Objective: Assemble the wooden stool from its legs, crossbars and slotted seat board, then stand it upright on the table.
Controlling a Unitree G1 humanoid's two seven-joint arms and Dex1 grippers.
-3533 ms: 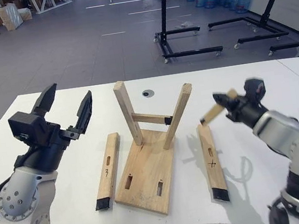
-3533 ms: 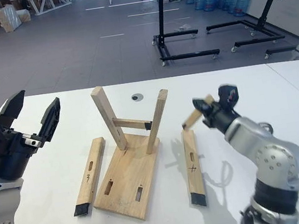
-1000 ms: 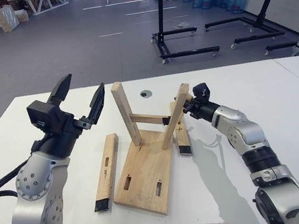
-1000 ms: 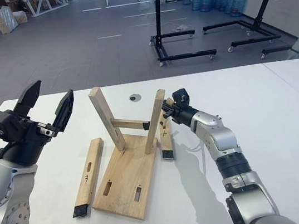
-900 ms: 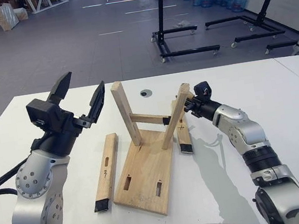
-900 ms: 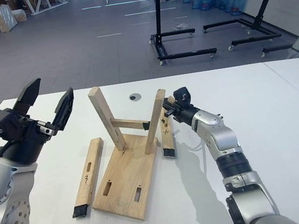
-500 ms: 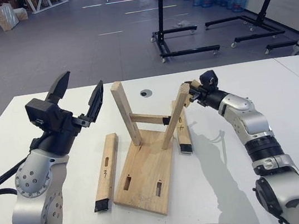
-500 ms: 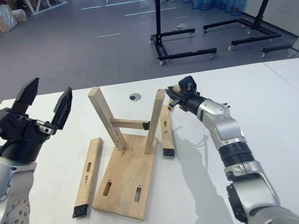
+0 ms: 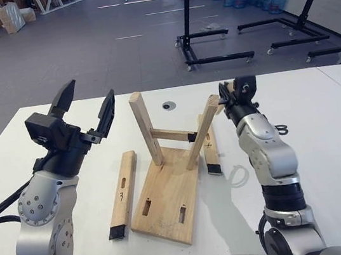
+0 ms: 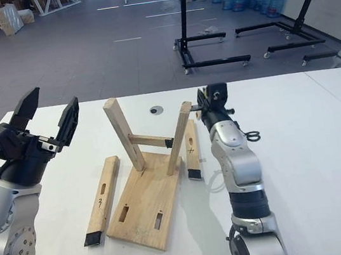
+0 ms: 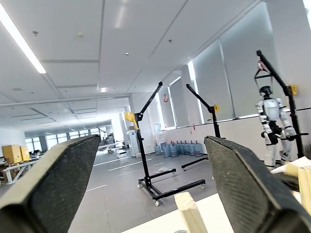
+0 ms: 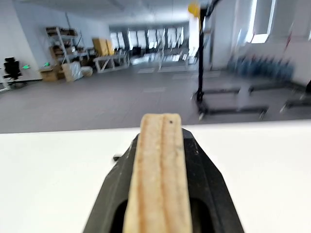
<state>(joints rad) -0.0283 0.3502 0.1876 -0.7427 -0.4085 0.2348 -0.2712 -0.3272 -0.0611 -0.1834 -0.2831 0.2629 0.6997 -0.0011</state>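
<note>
The slotted seat board (image 9: 161,196) lies flat on the white table. Two legs (image 9: 145,128) (image 9: 202,132) stand in its far slots, joined by a crossbar (image 9: 170,135). One loose leg (image 9: 123,194) lies left of the board, and another (image 9: 210,149) lies just off its right edge. My right gripper (image 9: 232,91) is shut on a short crossbar (image 12: 158,179), just right of the right leg's top end. My left gripper (image 9: 81,112) hovers open above the table's left side, left of the left leg, with its fingers (image 11: 53,189) wide apart.
A round hole (image 9: 168,106) sits in the table behind the legs. A thin cable loop (image 9: 280,129) lies right of my right arm. Black wheeled frames (image 9: 217,50) stand on the floor beyond the table's far edge.
My right arm has swung in toward the body and its wrist has turned, keeping the crossbar by the right leg's top. The right loose leg now lies nearer the board. My left gripper has hardly moved.
</note>
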